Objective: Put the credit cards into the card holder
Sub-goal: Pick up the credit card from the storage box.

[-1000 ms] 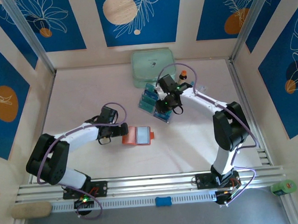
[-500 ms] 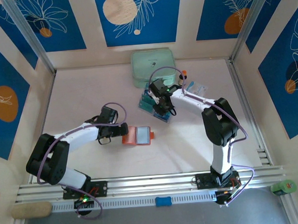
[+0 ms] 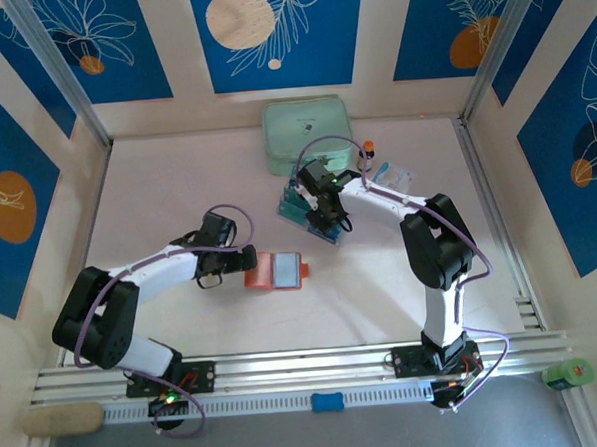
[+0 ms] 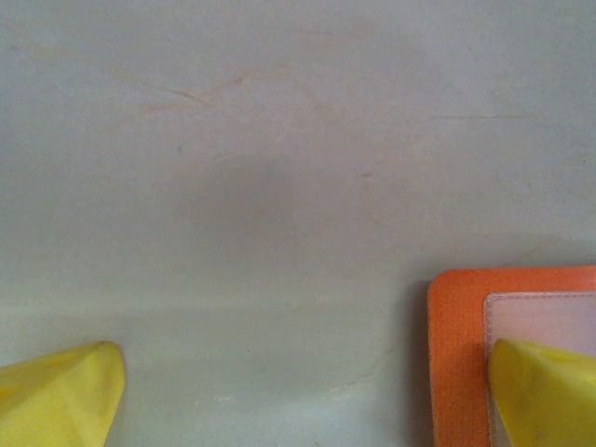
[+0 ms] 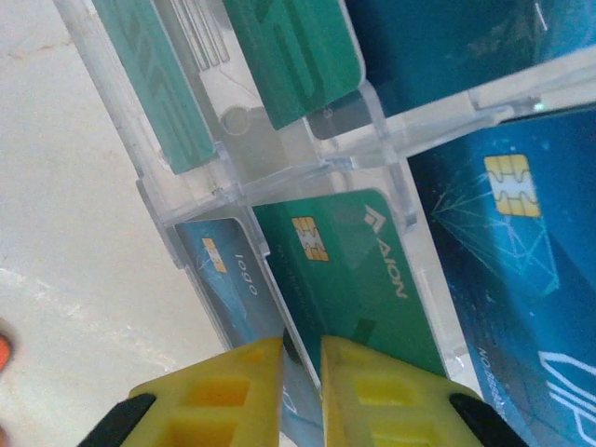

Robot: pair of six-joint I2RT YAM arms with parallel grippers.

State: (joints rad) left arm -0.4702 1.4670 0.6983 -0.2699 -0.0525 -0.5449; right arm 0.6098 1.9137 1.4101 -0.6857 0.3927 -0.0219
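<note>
Right pincer (image 5: 303, 372) has moved onto the clear rack (image 5: 186, 214), closing on a green credit card (image 5: 358, 270); left pincer (image 4: 298, 391) gapes wide, orange card holder (image 4: 456, 354) beneath one fingertip.

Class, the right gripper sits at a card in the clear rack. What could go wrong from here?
The right gripper stands nearly shut where the green card overlaps a grey-blue card: it may pinch both, or slip.
Both sit deep in the clear rack, so a lift might drag it along.
One finger of the open left gripper lies over the card holder and could block its pocket.
</note>
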